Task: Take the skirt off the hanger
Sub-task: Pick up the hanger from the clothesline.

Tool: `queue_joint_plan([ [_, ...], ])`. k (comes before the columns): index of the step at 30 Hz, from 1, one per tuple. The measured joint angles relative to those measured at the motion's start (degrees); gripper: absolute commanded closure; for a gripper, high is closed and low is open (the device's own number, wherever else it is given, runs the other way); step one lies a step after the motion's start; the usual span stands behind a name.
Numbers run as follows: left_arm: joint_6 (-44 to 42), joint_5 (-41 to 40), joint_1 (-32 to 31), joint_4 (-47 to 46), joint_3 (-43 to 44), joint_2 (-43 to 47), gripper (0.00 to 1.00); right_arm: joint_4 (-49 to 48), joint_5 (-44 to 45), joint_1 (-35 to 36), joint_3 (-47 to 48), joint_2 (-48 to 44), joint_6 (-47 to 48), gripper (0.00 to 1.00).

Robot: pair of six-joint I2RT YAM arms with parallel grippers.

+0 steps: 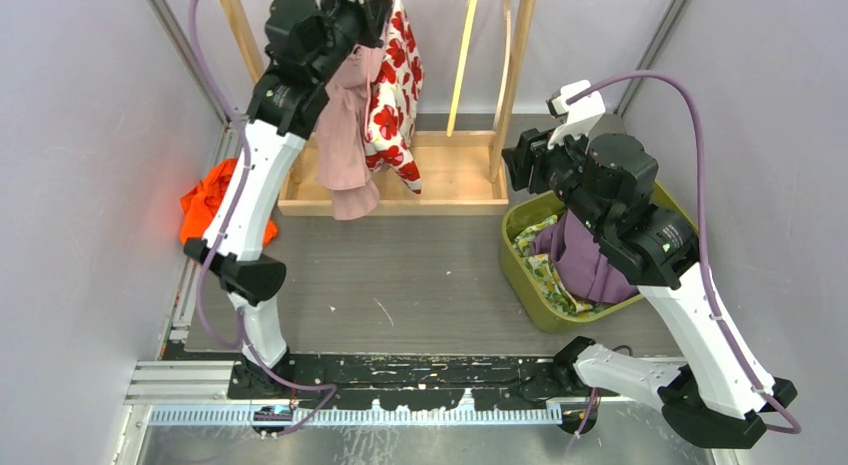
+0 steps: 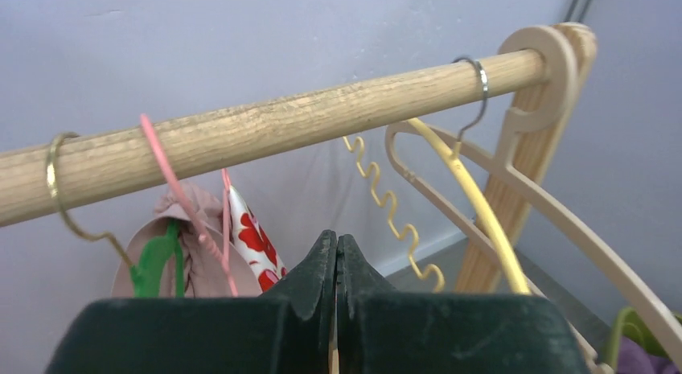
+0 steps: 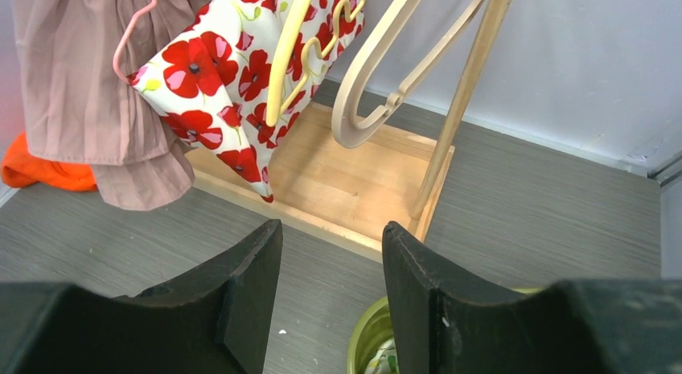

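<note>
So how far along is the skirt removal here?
Not done yet: the yellow hanger and beige hanger hang bare, and garments lie in the green bin. In hand: the left gripper is shut up by the rail, no cloth visible between its fingers; the right gripper is open. Left: the pink skirt and poppy skirt hang on the rail.
</note>
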State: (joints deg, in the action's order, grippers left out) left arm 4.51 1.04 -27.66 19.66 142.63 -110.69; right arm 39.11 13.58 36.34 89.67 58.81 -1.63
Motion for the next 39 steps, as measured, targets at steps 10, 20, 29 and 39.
queue_joint_plan([
  [10, 1.44, 0.11, -0.04, 3.69, -6.49, 8.09, 0.25, -1.9, -0.42, 0.0, -2.25, -1.79, 0.04, 0.35],
  [20, 0.79, -4.5, -0.02, 7.56, -7.65, 5.09, 0.13, -1.92, -0.11, 0.0, -2.25, -3.41, 0.09, 0.34],
  [29, -0.96, -4.48, 0.44, 8.7, -2.01, -2.38, 0.06, -0.94, 1.03, 0.0, -1.4, -2.89, 0.87, 0.34],
  [39, 0.24, 2.84, 4.66, 7.87, 1.49, -5.55, 0.06, -0.09, 3.04, 0.0, 0.07, -2.14, 1.77, 0.34],
])
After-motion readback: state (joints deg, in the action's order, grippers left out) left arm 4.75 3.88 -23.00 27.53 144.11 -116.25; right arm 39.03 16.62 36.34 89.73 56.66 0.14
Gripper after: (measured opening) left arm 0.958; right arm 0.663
